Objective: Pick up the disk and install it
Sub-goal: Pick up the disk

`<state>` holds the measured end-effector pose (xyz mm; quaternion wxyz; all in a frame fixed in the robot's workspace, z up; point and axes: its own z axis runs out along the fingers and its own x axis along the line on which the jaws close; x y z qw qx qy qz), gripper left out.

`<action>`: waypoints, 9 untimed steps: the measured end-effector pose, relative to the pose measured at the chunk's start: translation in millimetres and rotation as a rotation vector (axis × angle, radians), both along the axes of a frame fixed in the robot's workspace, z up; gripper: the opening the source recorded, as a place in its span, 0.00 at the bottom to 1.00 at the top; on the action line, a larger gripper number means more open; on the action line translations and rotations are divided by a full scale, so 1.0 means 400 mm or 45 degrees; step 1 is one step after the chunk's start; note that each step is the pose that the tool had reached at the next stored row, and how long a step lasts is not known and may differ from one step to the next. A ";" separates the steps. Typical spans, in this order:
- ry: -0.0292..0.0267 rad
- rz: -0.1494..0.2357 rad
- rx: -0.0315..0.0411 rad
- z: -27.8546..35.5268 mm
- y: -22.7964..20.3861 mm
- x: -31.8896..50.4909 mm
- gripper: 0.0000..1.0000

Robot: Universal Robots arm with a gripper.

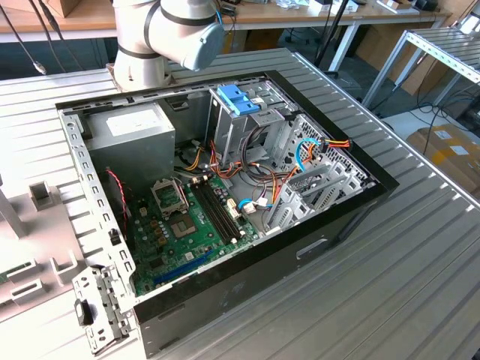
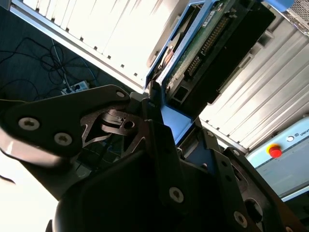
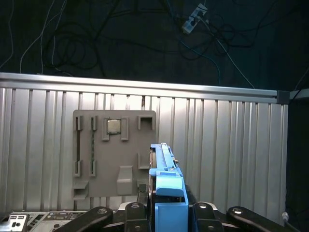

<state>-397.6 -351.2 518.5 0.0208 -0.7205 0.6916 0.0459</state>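
My gripper (image 3: 166, 210) is shut on the disk (image 3: 164, 164), which I see edge-on in the first wrist view as a thin slab in a light blue carrier frame, standing up from between the black fingers (image 3: 140, 203). In the second wrist view the disk (image 2: 212, 38) shows its green circuit board and dark body, with the blue frame clamped in the gripper (image 2: 176, 128). It hangs over the ribbed metal table (image 3: 231, 145). The robot arm (image 1: 172, 30) rises at the back of the exterior view.
An open computer case (image 1: 352, 217) lies on the table, with a motherboard (image 1: 195, 217), power supply (image 1: 139, 131) and a metal drive cage topped by a blue-latched bracket (image 1: 238, 97). A grey fixture plate (image 3: 113, 154) lies below the held disk. Cables trail on the dark floor (image 3: 145, 38).
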 end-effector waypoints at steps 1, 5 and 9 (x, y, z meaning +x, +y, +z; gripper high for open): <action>0.0000 0.000 0.0000 0.000 0.000 0.001 0.37; 0.0001 0.000 0.0000 0.000 -0.001 0.005 0.37; 0.0000 0.000 0.0000 0.000 -0.001 0.009 0.37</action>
